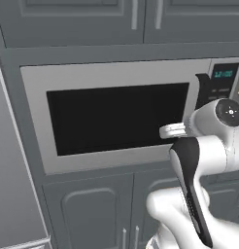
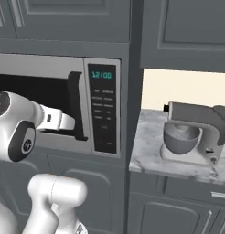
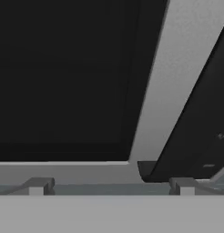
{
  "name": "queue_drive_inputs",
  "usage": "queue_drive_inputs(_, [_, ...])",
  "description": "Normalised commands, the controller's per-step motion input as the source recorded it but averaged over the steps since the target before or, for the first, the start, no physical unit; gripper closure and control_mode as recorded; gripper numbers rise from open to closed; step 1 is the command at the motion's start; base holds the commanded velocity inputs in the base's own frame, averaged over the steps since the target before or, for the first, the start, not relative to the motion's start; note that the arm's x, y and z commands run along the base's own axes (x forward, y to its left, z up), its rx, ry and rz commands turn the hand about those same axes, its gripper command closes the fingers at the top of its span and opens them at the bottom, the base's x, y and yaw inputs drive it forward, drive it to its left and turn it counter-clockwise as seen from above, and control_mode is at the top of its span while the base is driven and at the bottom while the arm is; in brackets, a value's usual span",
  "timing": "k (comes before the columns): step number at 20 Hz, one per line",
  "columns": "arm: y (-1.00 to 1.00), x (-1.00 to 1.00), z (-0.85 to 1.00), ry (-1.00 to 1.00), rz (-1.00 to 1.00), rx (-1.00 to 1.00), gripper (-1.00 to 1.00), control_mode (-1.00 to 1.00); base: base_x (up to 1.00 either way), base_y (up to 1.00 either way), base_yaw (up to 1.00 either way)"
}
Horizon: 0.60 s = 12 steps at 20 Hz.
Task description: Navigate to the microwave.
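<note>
Robot at the microwave (image 1: 116,114)

The arm reached toward its door; the hand (image 3: 109,185) was open, empty, with the dark handle (image 2: 75,105) just beside it.

This is a home kitchen. Grey panelled cabinets (image 1: 82,19) run above and below a built-in silver microwave (image 1: 116,114), whose dark control panel (image 2: 104,109) shows blue digits reading 12:00. In the hand view, its black window and dark handle (image 3: 196,132) stand just ahead of the 2 fingertips (image 3: 38,185). Further to the right of them, a grey stand mixer (image 2: 192,135) sits on a marble counter (image 2: 146,155) against a cream wall (image 2: 183,89).
</note>
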Motion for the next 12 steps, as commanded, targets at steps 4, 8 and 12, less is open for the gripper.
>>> queue_drive_inputs(4, [0.00,0.00,0.00,0.00,0.00,0.00,-1.00,1.00,1.00,0.83,-0.08])
queue_drive_inputs(8, [0.00,0.00,0.00,0.00,0.00,0.00,-1.00,1.00,0.57,1.00,0.05])
queue_drive_inputs(12, [0.00,0.00,0.00,0.00,0.00,0.00,-1.00,1.00,0.92,1.00,0.21])
